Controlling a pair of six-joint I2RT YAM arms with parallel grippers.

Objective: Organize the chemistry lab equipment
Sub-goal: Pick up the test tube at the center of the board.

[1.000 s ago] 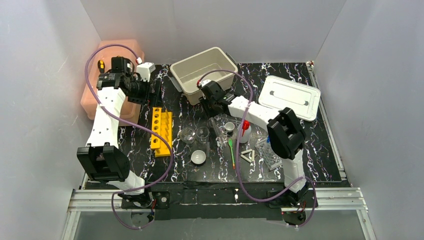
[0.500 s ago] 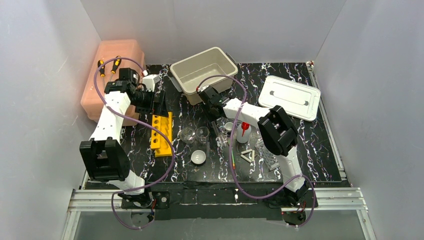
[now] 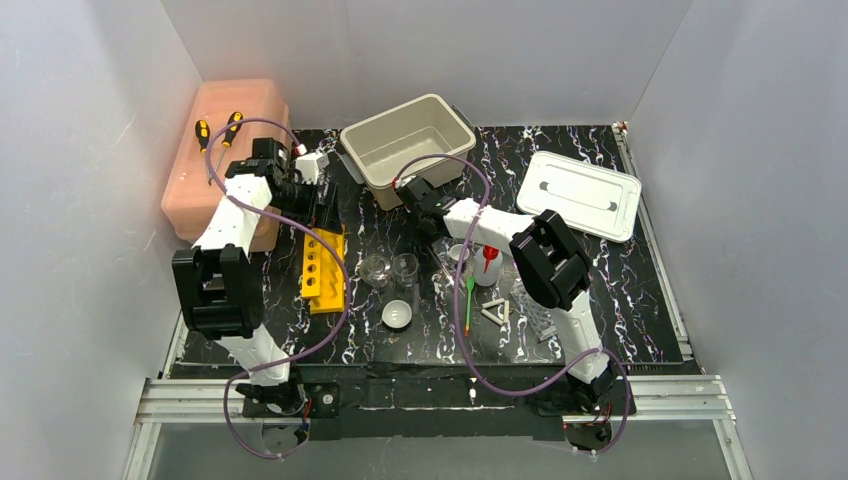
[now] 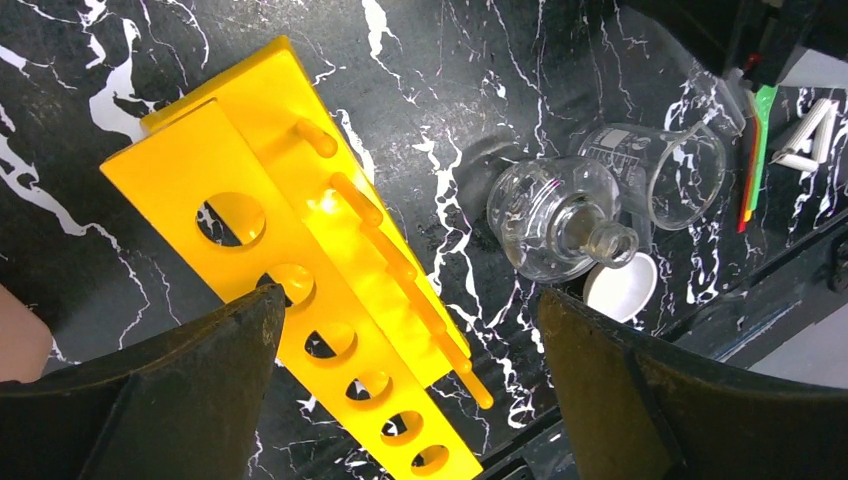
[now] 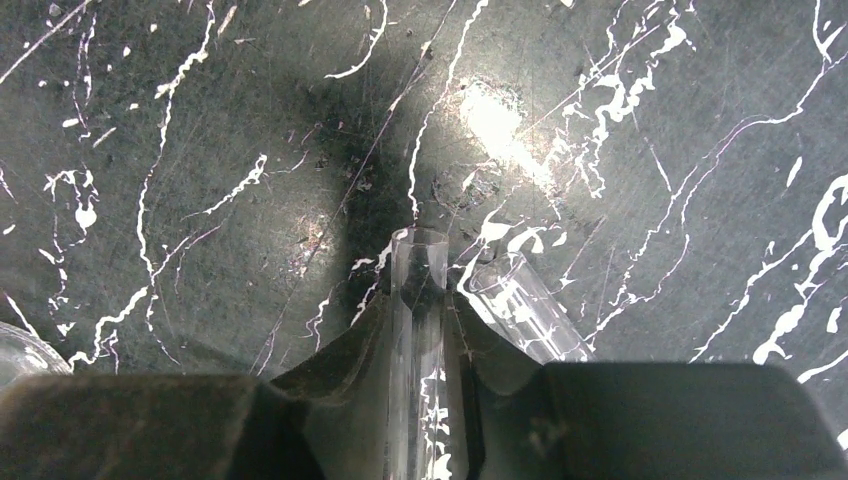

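Left wrist view showed the left gripper (image 4: 410, 300) spread wide above the yellow rack (image 4: 250, 170) on the surface (image 4: 430, 60), with the flask (image 4: 545, 215) near it. Further right, the right gripper (image 5: 418, 335) clasped a glass tube (image 5: 418, 270), a second tube (image 5: 520, 305) just beside it.

Plain white walls (image 3: 90, 150) enclose a black marbled tabletop (image 3: 620, 290).

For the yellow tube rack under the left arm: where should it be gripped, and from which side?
Grip the yellow tube rack across its narrow width, near mid-length, coming down from above. It is long and lies flat on the table with both long sides free, and the open left gripper hangs over it.
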